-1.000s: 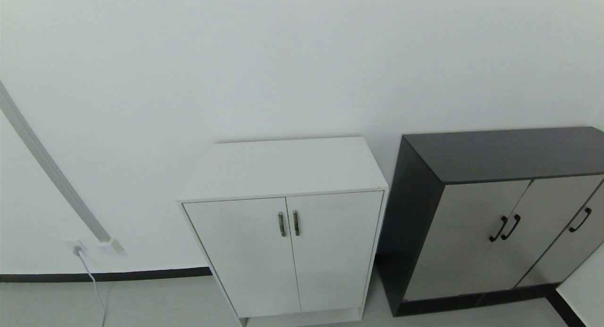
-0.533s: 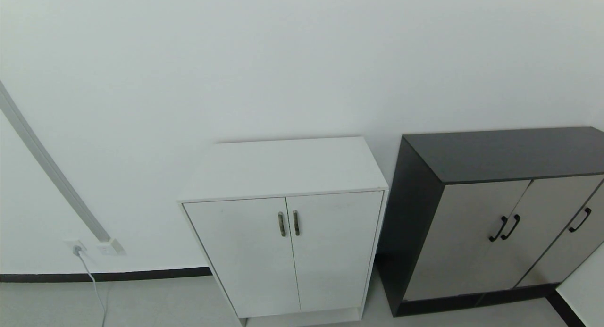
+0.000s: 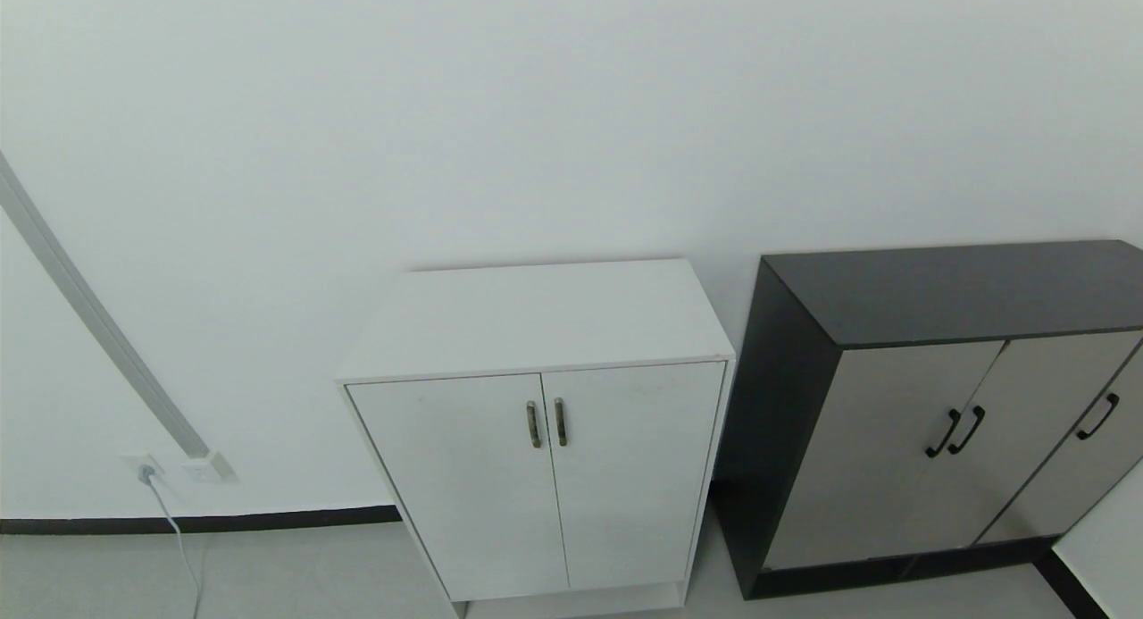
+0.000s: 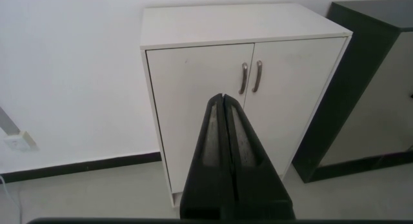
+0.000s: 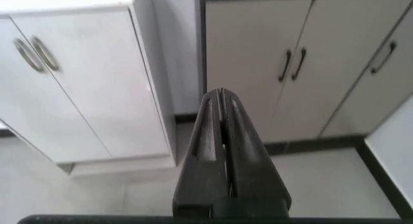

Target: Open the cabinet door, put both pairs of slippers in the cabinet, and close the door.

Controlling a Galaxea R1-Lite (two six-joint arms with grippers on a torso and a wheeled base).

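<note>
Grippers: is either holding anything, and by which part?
Nothing is held. The left gripper and the right gripper are both shut on empty air, short of the closed white cabinet.

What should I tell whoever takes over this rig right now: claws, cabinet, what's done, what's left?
Left claw: shut, empty, held back from the white cabinet and pointing toward it.
Right claw: shut, empty, facing the gap between the white cabinet and the dark cabinet.
Both white doors are closed, with the handles side by side at the middle. The dark cabinet's doors are closed too.
Done: nothing yet.
Left: open the door, put both pairs of slippers in, close it.
</note>
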